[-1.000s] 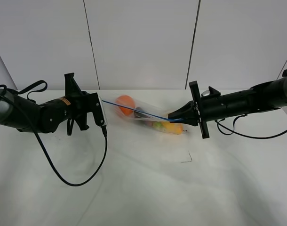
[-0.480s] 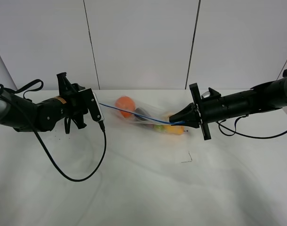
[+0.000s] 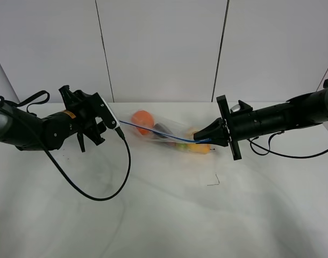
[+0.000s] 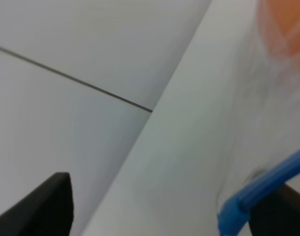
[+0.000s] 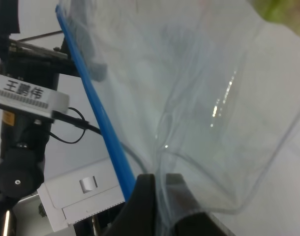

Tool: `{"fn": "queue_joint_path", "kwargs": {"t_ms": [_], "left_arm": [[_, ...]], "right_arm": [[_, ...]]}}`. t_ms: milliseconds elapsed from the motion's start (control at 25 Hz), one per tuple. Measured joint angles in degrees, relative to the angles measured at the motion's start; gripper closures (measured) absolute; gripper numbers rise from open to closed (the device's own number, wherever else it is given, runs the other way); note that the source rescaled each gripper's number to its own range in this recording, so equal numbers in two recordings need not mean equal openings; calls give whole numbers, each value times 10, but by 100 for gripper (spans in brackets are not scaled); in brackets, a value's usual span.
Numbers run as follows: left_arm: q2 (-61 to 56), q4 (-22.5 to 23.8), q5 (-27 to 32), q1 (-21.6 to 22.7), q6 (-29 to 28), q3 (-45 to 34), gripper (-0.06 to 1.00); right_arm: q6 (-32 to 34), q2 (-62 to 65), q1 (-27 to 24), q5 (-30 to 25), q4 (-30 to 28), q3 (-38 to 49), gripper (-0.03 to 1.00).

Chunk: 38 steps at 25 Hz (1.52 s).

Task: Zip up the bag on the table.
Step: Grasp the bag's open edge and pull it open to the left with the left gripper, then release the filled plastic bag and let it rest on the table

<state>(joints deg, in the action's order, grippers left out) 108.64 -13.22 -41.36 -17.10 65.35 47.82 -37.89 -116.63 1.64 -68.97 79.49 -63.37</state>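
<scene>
— Where is the bag (image 3: 169, 134) found?
— It is rested on the table (image 3: 164, 215) and pinched at one end by the right gripper (image 3: 198, 138). The left gripper (image 4: 160, 209) is spread wide, with nothing gripped.

Bag (image 3: 177, 129): clear, colourless plastic, with one thin blue zipper strip (image 3: 153, 131) along an edge. Contents seen through it: one orange fruit (image 3: 143, 119), one yellow piece (image 3: 200, 147), a green patch (image 3: 181, 144) and one dark item (image 3: 162, 128). Desk (image 3: 164, 220): plain matte white, one small dark mark (image 3: 213, 181). Wall (image 3: 164, 48): white panels, thin dark seams. Left arm (image 3: 45, 129) and right arm (image 3: 271, 118): black; the left arm bears a small orange label (image 3: 74, 114). Cable (image 3: 99, 199): black.
</scene>
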Motion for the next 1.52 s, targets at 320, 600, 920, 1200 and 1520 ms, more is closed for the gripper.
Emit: {"fn": "queue_joint_path", "kwargs": {"t_ms": [320, 600, 920, 1200, 1520], "left_arm": [[0, -171, 7, 0, -173, 0, -6], [0, -258, 76, 50, -186, 5, -6], [-4, -265, 387, 146, -218, 74, -6], [-23, -260, 776, 208, -280, 209, -6], [-25, 52, 1024, 174, -595, 327, -5]], "right_arm": [[0, 0, 0, 0, 0, 0, 97], [0, 0, 0, 0, 0, 0, 97], [0, 0, 0, 0, 0, 0, 97], [0, 0, 0, 0, 0, 0, 97], [0, 0, 0, 0, 0, 0, 97]]}}
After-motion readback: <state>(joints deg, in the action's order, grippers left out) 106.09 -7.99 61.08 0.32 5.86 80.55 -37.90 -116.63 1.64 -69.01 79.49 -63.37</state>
